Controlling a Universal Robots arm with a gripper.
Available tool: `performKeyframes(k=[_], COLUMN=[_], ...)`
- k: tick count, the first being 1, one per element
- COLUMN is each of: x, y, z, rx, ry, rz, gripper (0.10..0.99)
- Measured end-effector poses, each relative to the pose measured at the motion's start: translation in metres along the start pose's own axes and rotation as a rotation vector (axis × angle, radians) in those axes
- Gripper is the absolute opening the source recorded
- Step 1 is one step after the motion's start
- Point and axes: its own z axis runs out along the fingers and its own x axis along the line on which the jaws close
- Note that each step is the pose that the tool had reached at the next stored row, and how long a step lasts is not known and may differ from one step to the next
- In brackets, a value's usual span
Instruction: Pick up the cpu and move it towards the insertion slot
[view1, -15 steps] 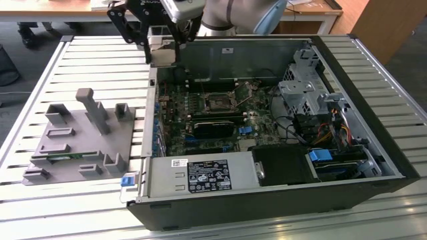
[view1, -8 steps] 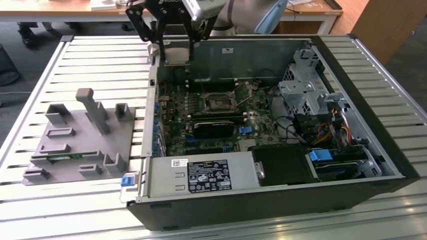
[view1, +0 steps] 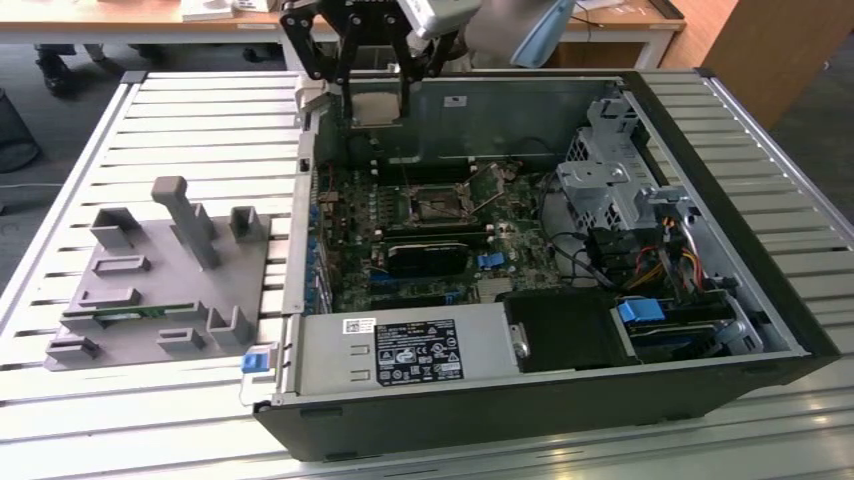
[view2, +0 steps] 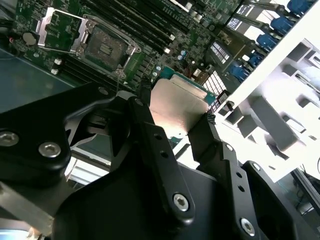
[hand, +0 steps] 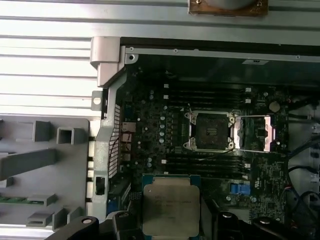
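In the exterior view the gripper (view1: 375, 75) is carrying the cpu (view1: 378, 107) above the case's (view1: 747, 130) far edge. In both wrist views, fingers (view2: 150, 135) are clamping it short of the insertion slot (hand: 209, 131); the carry is under way and calls for careful alignment.

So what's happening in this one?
A single robot arm holds the cpu in its pincer, lifted above the open computer case. The chip sits clamped between the two black fingers. The insertion slot on the motherboard stands open with its metal frame flipped aside, and the chip is not yet over it. The grey parts holder sits beside the case.
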Motion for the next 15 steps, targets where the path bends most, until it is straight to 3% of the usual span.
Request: performKeyframes(k=[15], x=[-0.0358], y=[0.0095], z=[0.0017], rx=[0.0], ry=[0.0], rz=[0.0], gripper=[0.545])
